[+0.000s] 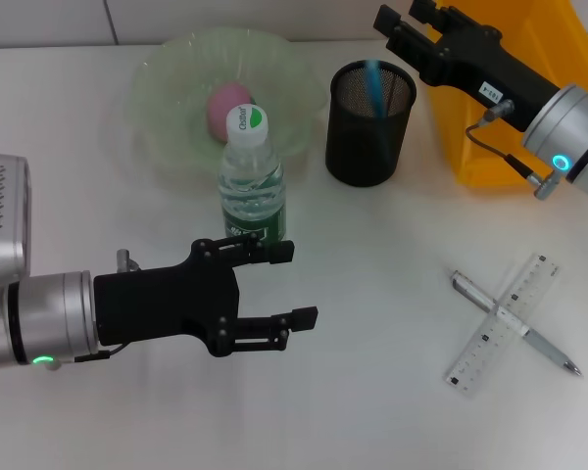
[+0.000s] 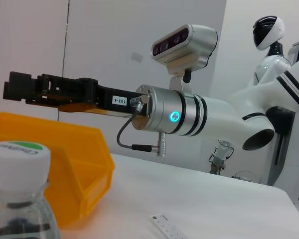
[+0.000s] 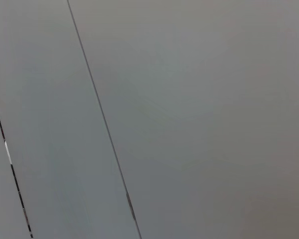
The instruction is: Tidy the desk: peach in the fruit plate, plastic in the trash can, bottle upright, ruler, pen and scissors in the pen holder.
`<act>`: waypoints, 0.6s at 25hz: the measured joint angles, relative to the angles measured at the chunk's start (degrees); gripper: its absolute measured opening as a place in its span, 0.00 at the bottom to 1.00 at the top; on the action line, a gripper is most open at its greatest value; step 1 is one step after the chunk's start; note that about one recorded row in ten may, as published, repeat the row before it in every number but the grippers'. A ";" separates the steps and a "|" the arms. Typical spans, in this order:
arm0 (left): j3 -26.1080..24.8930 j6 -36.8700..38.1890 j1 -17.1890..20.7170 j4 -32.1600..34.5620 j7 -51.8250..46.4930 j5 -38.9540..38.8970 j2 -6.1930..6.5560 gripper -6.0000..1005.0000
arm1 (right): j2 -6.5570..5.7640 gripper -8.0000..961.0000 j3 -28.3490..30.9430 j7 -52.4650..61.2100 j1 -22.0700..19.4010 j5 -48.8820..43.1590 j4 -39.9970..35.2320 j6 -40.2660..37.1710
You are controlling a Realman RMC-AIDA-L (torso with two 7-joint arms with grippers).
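The clear bottle (image 1: 253, 181) with a white and green cap stands upright in front of the green fruit plate (image 1: 171, 83), which holds the pink peach (image 1: 227, 106). My left gripper (image 1: 296, 284) is open and empty, just in front of the bottle; its wrist view shows the bottle cap (image 2: 17, 152). My right gripper (image 1: 402, 18) is open and hovers just behind the black mesh pen holder (image 1: 370, 127). A blue item (image 1: 374, 83) stands inside the holder. The ruler (image 1: 500, 328) and pen (image 1: 544, 351) lie crossed at the front right. No plastic or scissors can be made out.
The yellow bin (image 1: 500, 137) stands at the back right, under my right arm, and also shows in the left wrist view (image 2: 70, 149). The right wrist view shows only a plain grey surface. Bare table lies between the bottle and the ruler.
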 joint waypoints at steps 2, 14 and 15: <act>0.00 0.00 0.00 0.00 0.00 0.00 0.00 0.80 | -0.13 0.52 -0.36 0.86 -0.63 -0.29 -0.43 -0.88; 0.03 0.18 0.67 0.00 0.00 0.06 0.08 0.80 | -1.54 0.72 -5.95 40.71 -14.38 -25.15 -44.18 -15.68; -0.05 0.18 1.04 0.01 0.00 0.06 0.09 0.80 | -2.13 0.73 -3.32 46.41 -14.11 -33.71 -52.18 -21.03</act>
